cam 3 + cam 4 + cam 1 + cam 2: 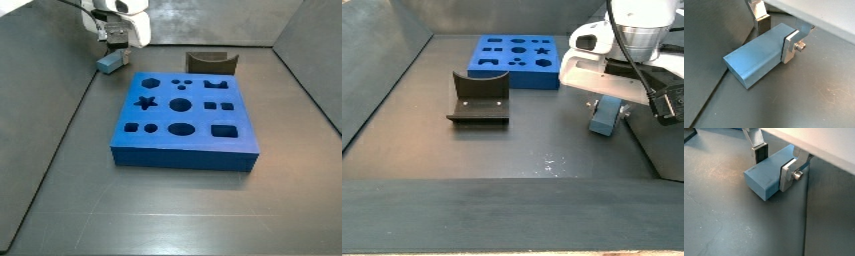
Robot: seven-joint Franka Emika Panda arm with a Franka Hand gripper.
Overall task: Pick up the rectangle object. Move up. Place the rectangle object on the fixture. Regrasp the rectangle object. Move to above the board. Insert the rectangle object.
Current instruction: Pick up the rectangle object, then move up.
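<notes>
Your gripper (111, 52) sits low over the dark bench floor (187, 200), near a side wall and well apart from the board (187, 125). In both wrist views its two flat silver fingers (789, 47) are closed against the long side faces of the rectangle object (757, 60), clamping it across its width. The block (767, 178) lies flat on the floor, long axis horizontal, one short end face pointing out from between the fingers (788, 175). In a side view, the fixture (478, 100) stands beside the block (605, 116), apart from it, with the blue board (520, 60) farther back.
</notes>
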